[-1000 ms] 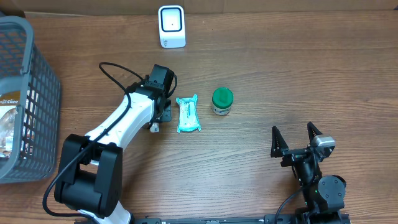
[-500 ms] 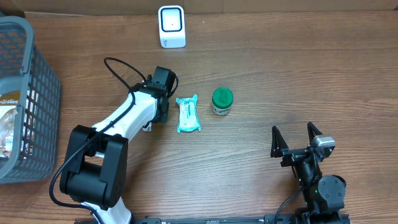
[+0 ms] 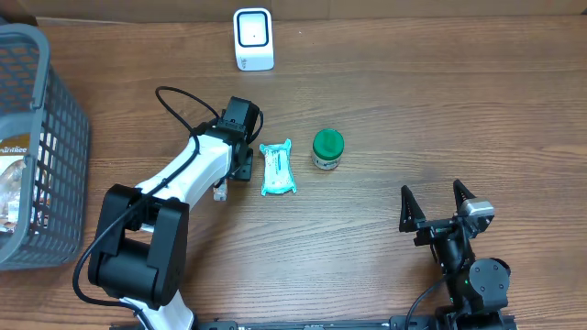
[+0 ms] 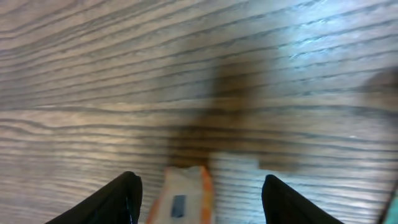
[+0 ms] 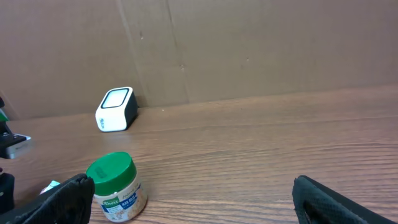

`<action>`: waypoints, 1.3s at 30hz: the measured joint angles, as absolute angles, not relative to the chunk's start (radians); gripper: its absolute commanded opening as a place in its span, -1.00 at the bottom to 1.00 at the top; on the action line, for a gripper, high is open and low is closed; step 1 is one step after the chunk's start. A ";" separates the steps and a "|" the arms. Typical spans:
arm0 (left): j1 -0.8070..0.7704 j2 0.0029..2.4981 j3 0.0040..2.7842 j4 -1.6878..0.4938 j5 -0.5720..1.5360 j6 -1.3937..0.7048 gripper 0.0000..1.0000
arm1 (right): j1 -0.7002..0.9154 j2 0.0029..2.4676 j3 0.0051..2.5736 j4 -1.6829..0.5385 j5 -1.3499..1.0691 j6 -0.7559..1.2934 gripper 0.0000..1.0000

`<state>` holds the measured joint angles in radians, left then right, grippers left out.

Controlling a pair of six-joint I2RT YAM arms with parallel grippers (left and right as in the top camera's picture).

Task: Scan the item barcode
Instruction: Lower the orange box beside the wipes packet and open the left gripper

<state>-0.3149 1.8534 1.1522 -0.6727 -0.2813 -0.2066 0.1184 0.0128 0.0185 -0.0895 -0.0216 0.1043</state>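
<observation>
A grey wire basket [image 3: 55,137] sits far left of the green-lidded jar [image 3: 327,148]. Nearer the jar, the left gripper [image 4: 200,183] points down with its jaws apart. A small white-and-orange item [image 4: 183,198] lies on the counter [image 3: 413,101] between them, touching neither. A teal packet [image 3: 278,168] lies just left of the jar, and the white scanner [image 3: 253,38] stands well behind it. Right of the jar, well apart, the right gripper [image 3: 431,192] gapes wide, holding nothing.
</observation>
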 measured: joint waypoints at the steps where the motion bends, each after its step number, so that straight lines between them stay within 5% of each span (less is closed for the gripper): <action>1: -0.315 1.853 1.152 -0.667 -0.274 -0.207 0.28 | 0.118 0.013 0.019 -0.090 -0.022 0.104 1.00; 33: -0.315 1.853 1.151 -0.530 -0.010 -0.293 0.20 | 0.118 0.013 0.019 -0.090 -0.022 0.104 1.00; 39: -0.311 1.853 1.209 -0.640 0.009 -0.297 0.14 | 0.118 0.013 0.019 -0.089 -0.022 0.104 1.00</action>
<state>-0.3115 1.8534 1.2095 -0.6395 0.0093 -0.2970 0.1184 0.0128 0.0185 -0.0895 -0.0216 0.1043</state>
